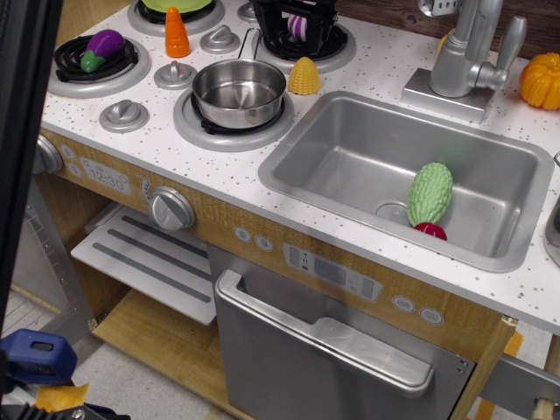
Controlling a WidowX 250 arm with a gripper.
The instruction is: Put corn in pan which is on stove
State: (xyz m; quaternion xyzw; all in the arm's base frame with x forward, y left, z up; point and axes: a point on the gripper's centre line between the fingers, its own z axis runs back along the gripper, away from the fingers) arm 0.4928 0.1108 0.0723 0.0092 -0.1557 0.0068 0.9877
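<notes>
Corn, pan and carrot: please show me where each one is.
corn (304, 76), only camera view, middle of its bumpy yellow side
pan (239, 90), same view, bare steel bottom inside
carrot (178, 35), same view, middle of orange cone

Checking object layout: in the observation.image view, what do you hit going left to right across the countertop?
Eggplant → carrot → pan → corn → green bumpy vegetable lying in the sink → orange pumpkin.

Yellow corn (304, 76), shiny steel pan (239, 93), white speckled stove (262, 179) (grey burner rings), orange carrot (177, 33).
</notes>
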